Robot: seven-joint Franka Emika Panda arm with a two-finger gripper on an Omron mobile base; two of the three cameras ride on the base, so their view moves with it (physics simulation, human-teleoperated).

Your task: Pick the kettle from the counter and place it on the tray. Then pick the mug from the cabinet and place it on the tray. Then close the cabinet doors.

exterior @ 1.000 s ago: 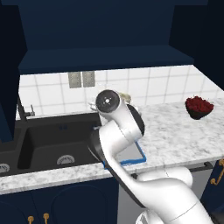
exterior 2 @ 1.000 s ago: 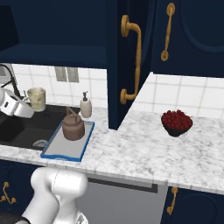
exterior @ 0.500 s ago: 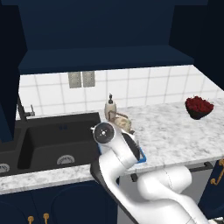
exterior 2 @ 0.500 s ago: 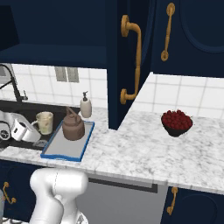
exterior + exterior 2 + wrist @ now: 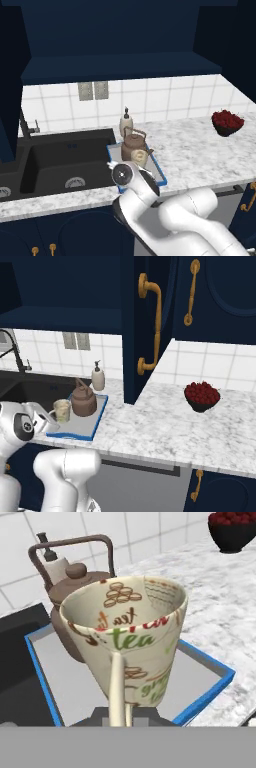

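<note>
Cream mug [image 5: 131, 643] with "tea" lettering, gripped by its handle in the claw [image 5: 120, 712], held over the tray [image 5: 210, 689], brown kettle [image 5: 75, 597] standing on tray just behind mug, soap dispenser [image 5: 98, 377] beyond tray, tray on marble table [image 5: 165, 426] beside black sink [image 5: 60, 160]

Kettle [image 5: 83, 401]: squat, brown, arched thin handle, lid knob; upright on the tray's far half, near its back edge.

Tray [image 5: 98, 421]: flat grey, bright blue rim; on the counter [image 5: 165, 426] at the sink's right edge, reaching the counter's front edge.

Mug [image 5: 132, 642]: cream, printed "tea" and biscuit pattern, open top up; at the tray's front-left part, just before the kettle. Touching the tray or not: cannot tell.

Cabinet [image 5: 115, 45]: navy, open. Cabinet doors [image 5: 145, 321]: gold handles, swung out.
</note>
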